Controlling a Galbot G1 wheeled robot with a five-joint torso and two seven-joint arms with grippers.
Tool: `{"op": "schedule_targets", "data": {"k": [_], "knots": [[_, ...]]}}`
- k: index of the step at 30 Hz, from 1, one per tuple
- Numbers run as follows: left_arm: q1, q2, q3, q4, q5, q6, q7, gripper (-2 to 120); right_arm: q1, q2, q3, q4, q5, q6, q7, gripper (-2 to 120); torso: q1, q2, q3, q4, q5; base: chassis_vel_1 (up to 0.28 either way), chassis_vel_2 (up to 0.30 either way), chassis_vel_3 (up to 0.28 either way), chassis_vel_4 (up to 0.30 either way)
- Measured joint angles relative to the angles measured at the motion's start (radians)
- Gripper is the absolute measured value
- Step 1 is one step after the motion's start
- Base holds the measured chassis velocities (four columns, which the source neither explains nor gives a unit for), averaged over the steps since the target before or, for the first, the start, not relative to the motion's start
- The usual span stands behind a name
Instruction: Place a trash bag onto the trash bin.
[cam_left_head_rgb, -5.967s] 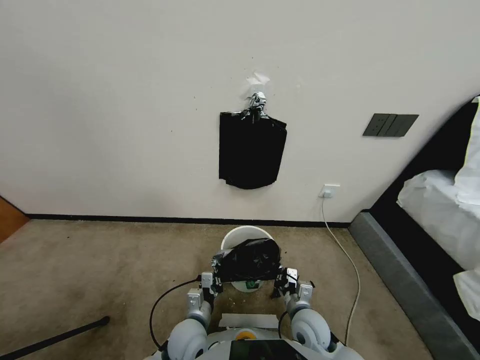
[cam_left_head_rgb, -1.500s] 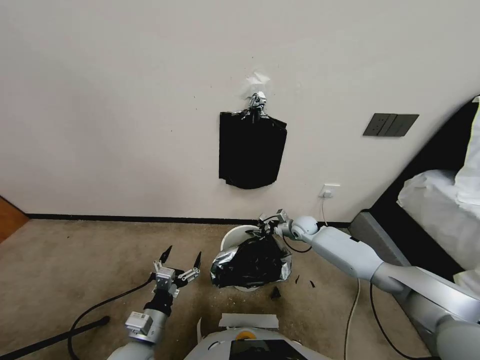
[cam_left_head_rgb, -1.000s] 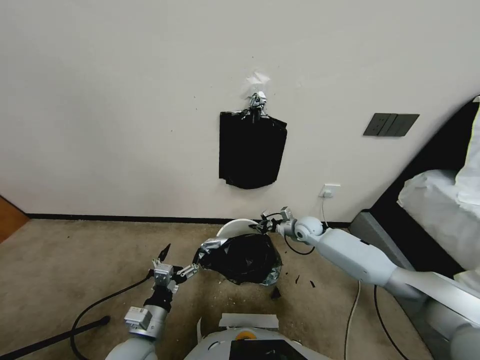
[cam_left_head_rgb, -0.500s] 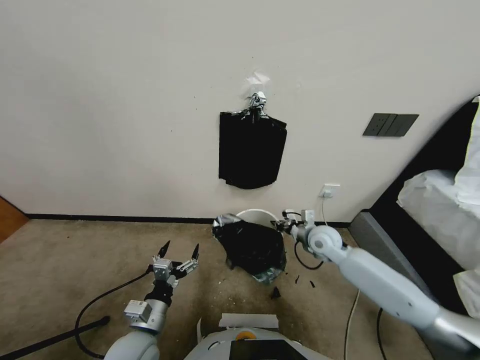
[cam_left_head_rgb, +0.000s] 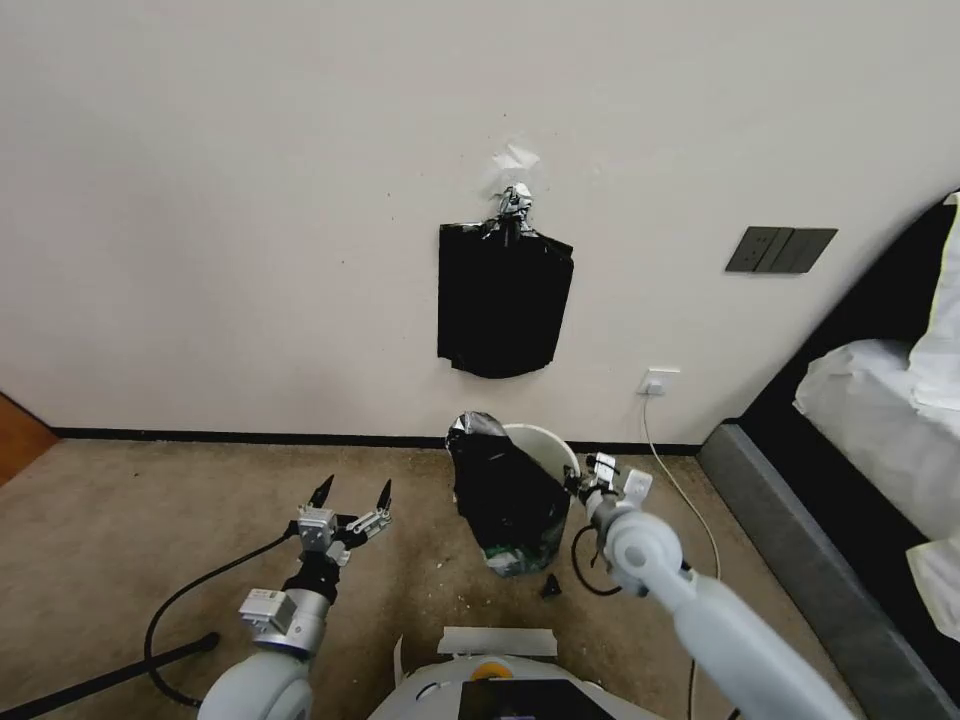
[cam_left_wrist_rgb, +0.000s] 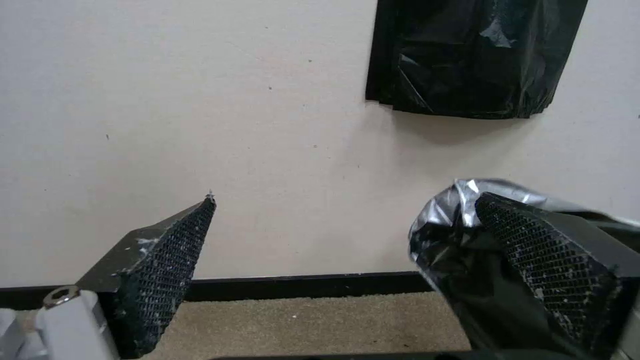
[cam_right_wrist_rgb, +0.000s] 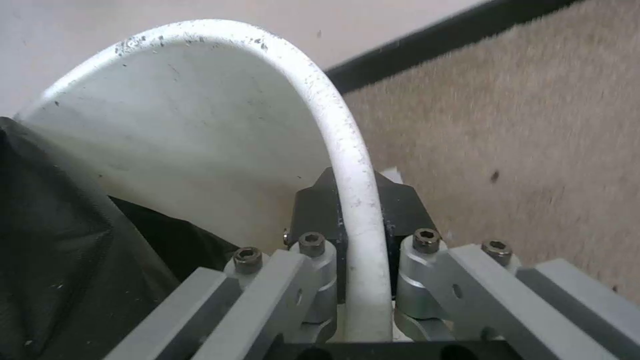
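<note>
- bin: on the carpet near the wall, at about 12 o'clock from the robot base. it looks tipped, mouth turned toward 1 o'clock, rim showing above the bag.
- bag: loose, crumpled, draped over the bin's 9 o'clock side and hanging down its outer wall. not seated round the rim; a silvery fold sticks up at its top.
- right gripper: at the bin's 3 o'clock edge. in the right wrist view its fingers are closed narrow, one each side of the white rim, so it holds the bin itself, not the bag. judged reason: steadying or tilting the bin so the bag mouth can be worked over it.
- left gripper: in the air at about 9 o'clock of the bin, well apart from it. fingers spread wide, nothing between them. in the left wrist view the bag sits behind the far finger, not in the grip.
- bundle of black bags hangs on the wall above the bin, untouched.
- judgement: task is partway. bag is on the bin but only on one side; the mouth has yet to be opened and stretched round the rim.
- risk, judged: thin film may slide off the tipped bin if the rim is moved with no hold on the bag.
</note>
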Motion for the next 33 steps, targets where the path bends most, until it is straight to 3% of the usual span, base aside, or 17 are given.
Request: {"op": "schedule_targets", "data": {"k": [17,25,28,30,33], "knots": [[0.016,-0.011,0.013,-0.003,0.010,-0.001,0.001,100,-0.047,0.092,-0.028,-0.073,-0.091,0.043,-0.063,4,0.000,0.000,0.000,-0.0002,0.0000,0.000,0.000,0.000,0.000],[0.014,-0.017,0.041,-0.006,0.025,0.004,0.001,100,-0.073,0.066,-0.023,-0.032,-0.122,0.039,-0.071,29,0.000,0.000,0.000,0.0000,0.0003,0.000,0.000,0.000,0.000],[0.015,-0.014,0.051,-0.017,0.026,0.024,-0.006,100,-0.092,0.027,-0.009,0.021,-0.186,0.039,-0.108,44,0.000,0.000,0.000,0.0000,0.0005,0.000,0.000,0.000,0.000],[0.016,-0.012,0.054,-0.022,0.023,0.032,-0.011,100,-0.099,0.010,-0.003,0.045,-0.212,0.041,-0.127,47,0.000,0.000,0.000,-0.0001,0.0004,0.000,0.000,0.000,0.000],[0.014,0.000,0.068,-0.035,0.006,0.067,-0.030,100,-0.125,-0.080,0.016,0.124,-0.348,0.066,-0.283,63,0.000,0.000,0.000,-0.0002,0.0005,0.000,0.000,0.000,0.000]]}}
